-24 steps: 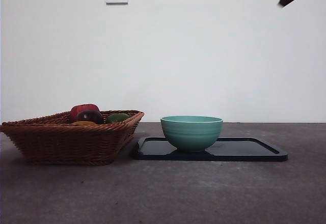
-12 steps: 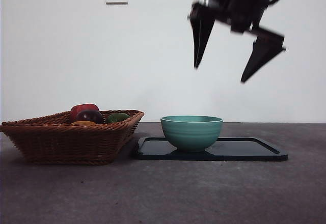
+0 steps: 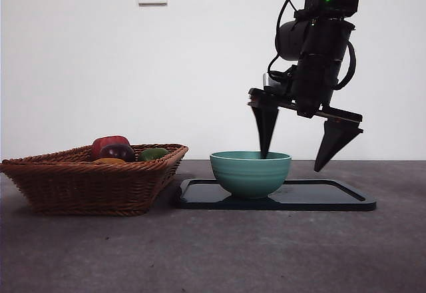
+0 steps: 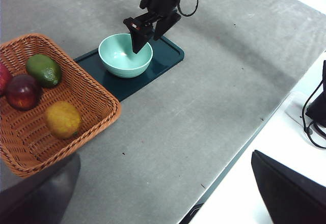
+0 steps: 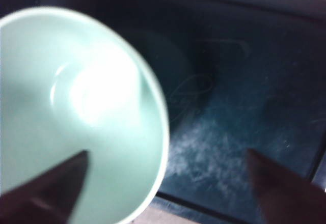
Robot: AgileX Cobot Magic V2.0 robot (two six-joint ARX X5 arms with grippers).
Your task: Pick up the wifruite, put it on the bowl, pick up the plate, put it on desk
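tabletop (image 3: 213,253): broad grey-brown surface carrying the basket on the left and the tray right of centre.
basket (image 3: 93,183): woven wicker, just left of the tray; it holds all the fruit.
tray (image 3: 326,198): flat black rectangle with the bowl standing on its left end, the right part bare.
bowl (image 3: 250,173): teal, upright, empty inside as the right wrist view shows (image 5: 76,107).
right gripper (image 3: 299,150): hangs over the bowl's right rim, jaws spread wide and holding nothing; one tip sits over the bowl's mouth, the other outside the wall above the bare tray, so the rim lies between them.
left gripper (image 4: 163,193): waits high and well back from the tabletop, released and empty, looking down on the basket.
wifruite (image 4: 63,119): orange-brown oval lying in the near part of the basket, beside the dark red fruit (image 4: 23,91) and the green fruit (image 4: 44,70); not yet lifted.
key relation: the wifruite lies well to the left of the right gripper, past the bowl and the basket wall; the left gripper looks to be on its side and probably the better placed to reach it.
judgement: the right gripper seems lined up on the bowl rim, not on the fruit.
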